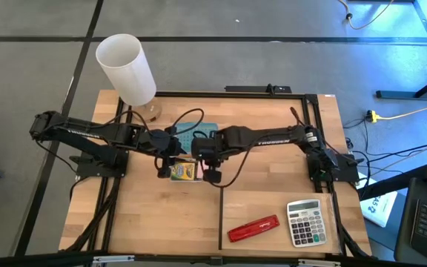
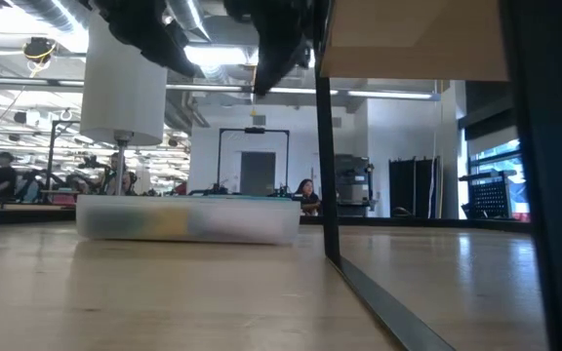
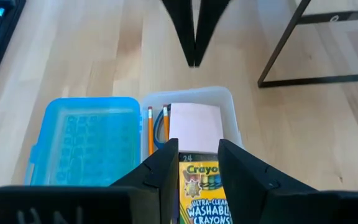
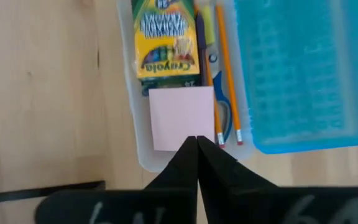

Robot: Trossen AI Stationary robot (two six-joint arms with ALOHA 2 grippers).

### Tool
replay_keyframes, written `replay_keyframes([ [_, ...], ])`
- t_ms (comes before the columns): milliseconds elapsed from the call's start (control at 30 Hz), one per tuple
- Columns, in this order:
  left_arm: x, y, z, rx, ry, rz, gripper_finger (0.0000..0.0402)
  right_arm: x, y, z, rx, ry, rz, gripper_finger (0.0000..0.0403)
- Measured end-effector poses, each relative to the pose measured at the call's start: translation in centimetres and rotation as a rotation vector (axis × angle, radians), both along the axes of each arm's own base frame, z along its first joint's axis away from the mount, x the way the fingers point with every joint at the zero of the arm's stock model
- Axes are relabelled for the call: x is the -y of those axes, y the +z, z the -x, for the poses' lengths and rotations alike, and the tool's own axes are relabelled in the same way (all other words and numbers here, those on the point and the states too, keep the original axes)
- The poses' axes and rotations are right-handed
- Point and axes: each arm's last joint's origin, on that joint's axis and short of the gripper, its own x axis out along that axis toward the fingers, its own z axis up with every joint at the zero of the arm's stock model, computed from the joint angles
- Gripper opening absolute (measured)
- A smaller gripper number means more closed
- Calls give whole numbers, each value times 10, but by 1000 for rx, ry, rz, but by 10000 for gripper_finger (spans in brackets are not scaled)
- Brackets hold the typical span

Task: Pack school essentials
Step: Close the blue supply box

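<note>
A clear pencil case [image 4: 143, 158] lies on the table with its blue lid [image 4: 303, 74] folded open beside it. In the tray lie the yellow-green crayon box [image 4: 166, 43], a pink sticky-note pad [image 4: 182, 118], orange pencils [image 4: 227, 74] and blue-handled scissors [image 4: 221, 115]. My right gripper [image 4: 196, 144] hangs shut above the pad end of the tray, holding nothing. My left gripper [image 3: 197, 152] hovers open above the crayon end; the crayon box [image 3: 202, 186] shows through the gap between its fingers. In the low view both grippers are well above the case [image 2: 188, 216].
A tall white cylinder [image 1: 127, 68] stands at the far left of the table. A red stapler [image 1: 253, 228] and a grey calculator [image 1: 306, 222] lie near the front right. A black frame bar [image 1: 221, 222] runs along the table's middle.
</note>
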Motion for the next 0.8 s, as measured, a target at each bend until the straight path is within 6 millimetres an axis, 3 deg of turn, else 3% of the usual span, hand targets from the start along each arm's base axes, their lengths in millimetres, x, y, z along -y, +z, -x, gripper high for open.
replay_keyframes([
  [267, -1, 4, -4, 60, 39, 10, 108, -2, 61, 21, 43, -26, 97, 3],
  [433, -6, 5, 4, 28, 96, 58, 86, 8, 105, 65, 121, -151, 188, 3],
  [600, -8, 11, 21, 15, 104, 75, 19, 14, 135, 106, 202, -199, 231, 3],
  [800, -11, 34, 60, 117, 143, 110, 3, 19, 142, 154, 327, -243, 206, 2],
])
